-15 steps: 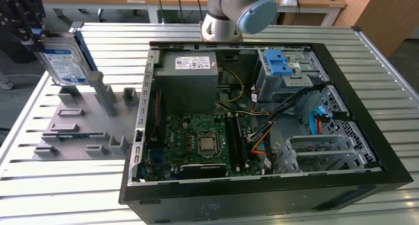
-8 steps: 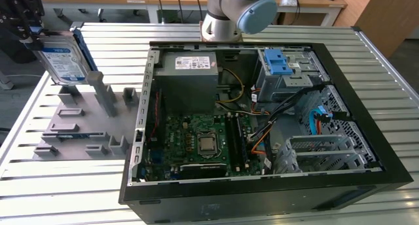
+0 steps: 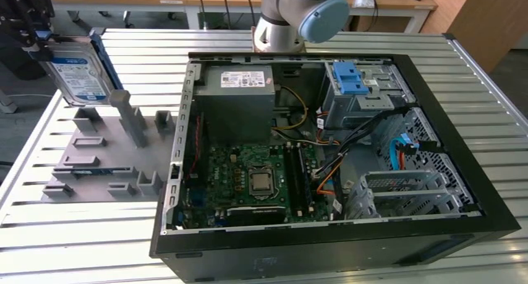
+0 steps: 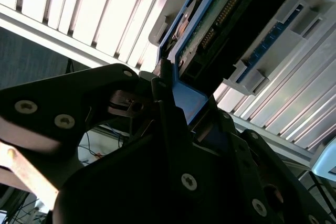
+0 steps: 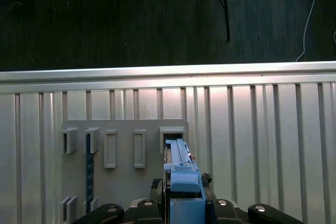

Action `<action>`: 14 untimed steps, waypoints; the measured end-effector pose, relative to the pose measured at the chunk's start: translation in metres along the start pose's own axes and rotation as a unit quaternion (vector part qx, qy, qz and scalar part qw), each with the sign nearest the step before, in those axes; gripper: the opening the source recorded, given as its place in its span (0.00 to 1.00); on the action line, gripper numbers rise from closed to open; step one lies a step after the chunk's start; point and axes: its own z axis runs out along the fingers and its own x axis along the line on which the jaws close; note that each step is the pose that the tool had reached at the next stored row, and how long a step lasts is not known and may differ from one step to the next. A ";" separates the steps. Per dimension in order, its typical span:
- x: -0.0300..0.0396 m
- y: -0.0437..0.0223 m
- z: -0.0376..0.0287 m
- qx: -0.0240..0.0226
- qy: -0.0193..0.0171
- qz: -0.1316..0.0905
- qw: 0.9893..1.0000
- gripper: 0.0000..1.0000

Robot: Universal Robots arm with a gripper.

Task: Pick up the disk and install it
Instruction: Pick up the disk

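The claw (image 4: pixel 170 90) is clamped tight on the blue rail frame (image 5: pixel 184 182) of the disk (image 4: pixel 210 24), which hangs on edge over the grey slotted holder (image 5: pixel 126 182) on the desk (image 3: pixel 83 247), at ten o'clock in the exterior view. Pick-up looks done, installation not yet. Farther off, at two o'clock, the drive cage (image 3: pixel 386 85) sits in the open computer case (image 3: pixel 330 240); reaching it calls for clearing the case wall (image 3: pixel 190 104)

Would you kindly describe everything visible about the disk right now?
The disk is a flat silver rectangle with a white-and-blue label and blue plastic rail frame. It hangs on edge, tilted, above the grey fixture at the exterior view's left, its top end clamped by the gripper. A green circuit board lines its underside.
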 end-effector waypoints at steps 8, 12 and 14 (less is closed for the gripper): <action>-0.0001 0.0001 -0.0040 0.000 0.000 0.000 1.000 0.37; -0.0002 0.0001 -0.0056 0.000 0.000 0.000 1.000 0.37; -0.0002 0.0001 -0.0064 0.000 0.000 0.000 1.000 0.37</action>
